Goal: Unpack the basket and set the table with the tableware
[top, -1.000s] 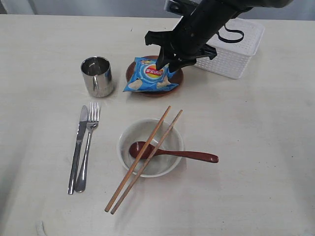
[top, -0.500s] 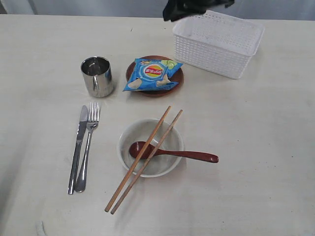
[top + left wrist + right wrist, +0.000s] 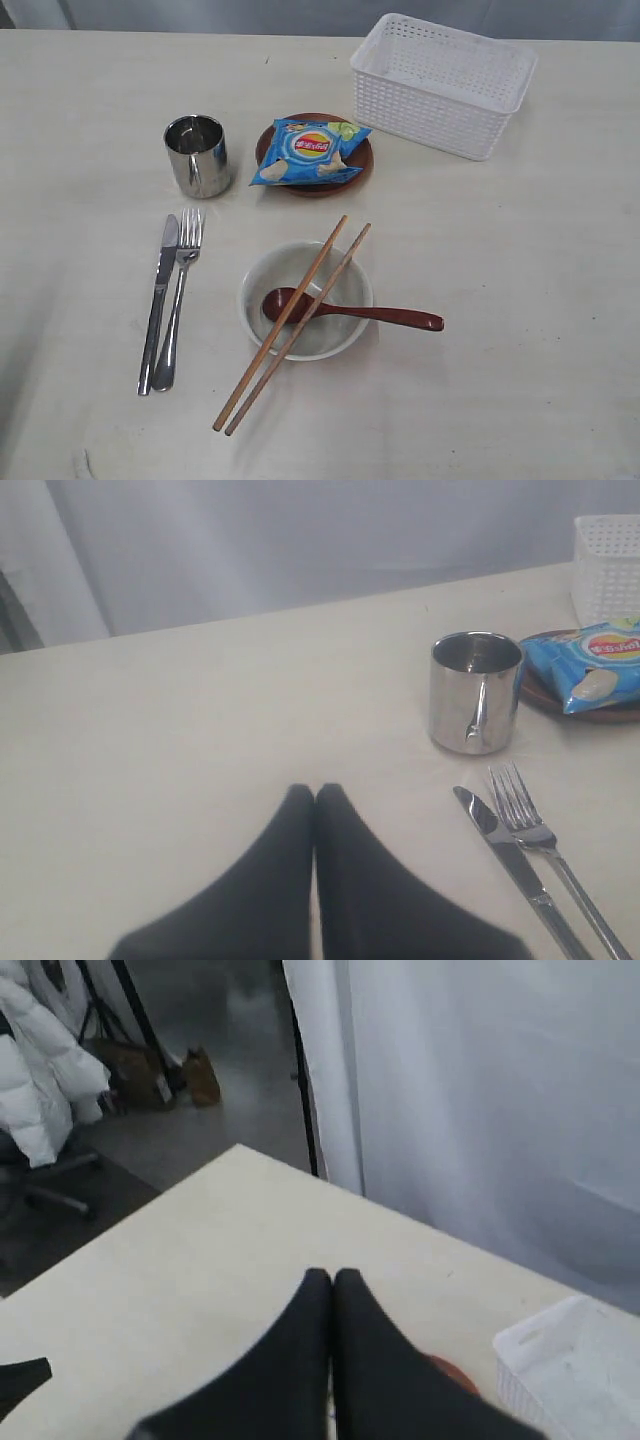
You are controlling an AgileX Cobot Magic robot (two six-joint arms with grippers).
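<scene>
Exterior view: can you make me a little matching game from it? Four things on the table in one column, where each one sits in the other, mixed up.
Things:
1. chip bag
2. chopsticks
3. fork
4. cup

Places:
A. beside the knife
B. standing upright beside the plate
C. lying on the plate
D. laid across the bowl, over the spoon

Pairs: 1-C, 2-D, 3-A, 4-B

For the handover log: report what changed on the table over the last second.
The black right pincer pulled away from the blue chip bag on the round reddish-brown plate, left the exterior view and shut empty. Bag, plate and white lattice plastic basket stayed put.
</scene>
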